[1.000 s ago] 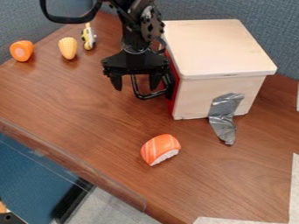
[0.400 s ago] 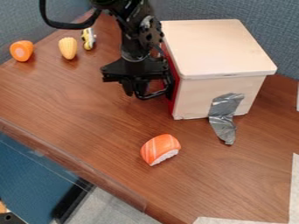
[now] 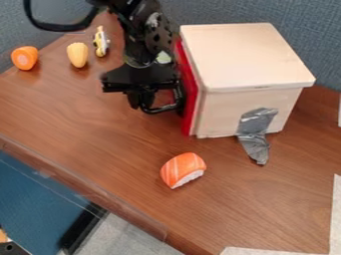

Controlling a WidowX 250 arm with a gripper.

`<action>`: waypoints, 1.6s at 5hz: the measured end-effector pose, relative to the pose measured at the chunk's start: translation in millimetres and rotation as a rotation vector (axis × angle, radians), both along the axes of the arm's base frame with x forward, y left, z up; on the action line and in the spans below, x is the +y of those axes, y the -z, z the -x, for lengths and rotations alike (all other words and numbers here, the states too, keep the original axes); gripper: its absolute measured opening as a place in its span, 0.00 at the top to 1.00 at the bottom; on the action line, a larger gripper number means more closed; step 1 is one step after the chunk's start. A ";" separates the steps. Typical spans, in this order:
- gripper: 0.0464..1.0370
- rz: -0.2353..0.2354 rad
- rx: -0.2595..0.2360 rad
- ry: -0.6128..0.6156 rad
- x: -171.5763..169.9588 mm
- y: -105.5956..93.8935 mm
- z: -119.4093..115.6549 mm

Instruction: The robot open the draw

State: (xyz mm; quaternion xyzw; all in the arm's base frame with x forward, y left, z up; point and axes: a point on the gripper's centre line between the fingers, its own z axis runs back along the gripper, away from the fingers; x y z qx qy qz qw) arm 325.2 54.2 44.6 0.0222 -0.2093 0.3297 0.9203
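A black robot gripper (image 3: 140, 105) hangs above a brown wood tabletop (image 3: 100, 124) in the upper center of the frame, its two fingers drawn together on the black looped handle (image 3: 160, 109) of a drawer. The red drawer front (image 3: 190, 109) stands upright just to the right of the gripper, on the left side of a pale wooden box (image 3: 246, 55), with the handle bridging the space between them. The box occupies the upper right of the frame, near a blue-gray partition (image 3: 246, 14), and a strip of silver tape (image 3: 254, 132) runs down its near side onto the tabletop. To the left of the gripper, bare wood stretches toward three small toys near the partition at upper left: an orange rounded piece (image 3: 25, 58), a yellow corn cob (image 3: 78, 54) and a yellow-and-white figure (image 3: 100, 42), the last nearest the arm. Below the gripper and the box, a piece of toy salmon sushi (image 3: 183, 169) lies near the center of the frame, well apart from both. The tabletop's edge cuts diagonally from the middle left to the bottom center, with more brown surface between it and the gripper, while white sheets border the wood at lower right.
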 end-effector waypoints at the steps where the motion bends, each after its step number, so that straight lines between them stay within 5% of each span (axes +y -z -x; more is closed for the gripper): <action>1: 0.92 -0.029 0.011 -0.017 13.8 -2.2 11.9; 8: 0.92 -0.044 0.044 -0.086 71.3 -2.1 52.2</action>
